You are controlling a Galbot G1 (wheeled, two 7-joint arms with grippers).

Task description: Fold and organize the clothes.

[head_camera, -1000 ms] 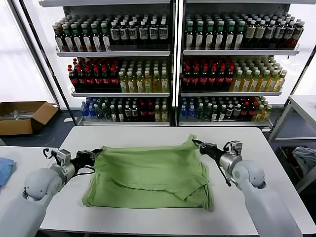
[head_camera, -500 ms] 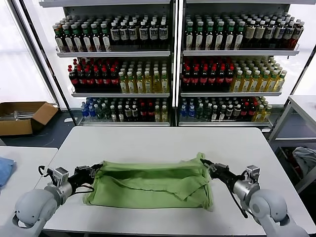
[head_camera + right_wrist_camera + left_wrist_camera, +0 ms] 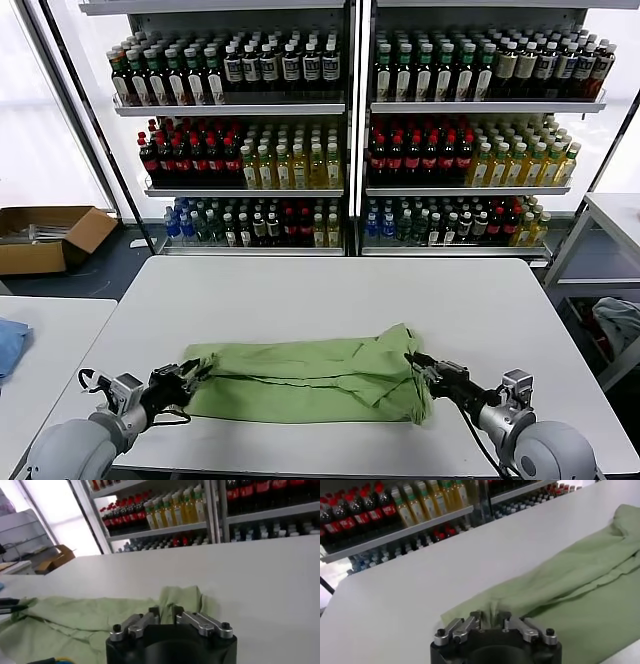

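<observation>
Your shirt (image 3: 310, 378) lies folded into a long band near the front edge of the bench (image 3: 330, 285), running toward both side edges. Your left pincer (image 3: 192, 374) sits at one end of the band and your right pincer (image 3: 418, 364) at the other, each with cloth bunched between its fingers; both are letting go. I judge 1 lengthwise fold is just being laid down. Next, free both ends cleanly, then take a short end for the crosswise fold.
</observation>
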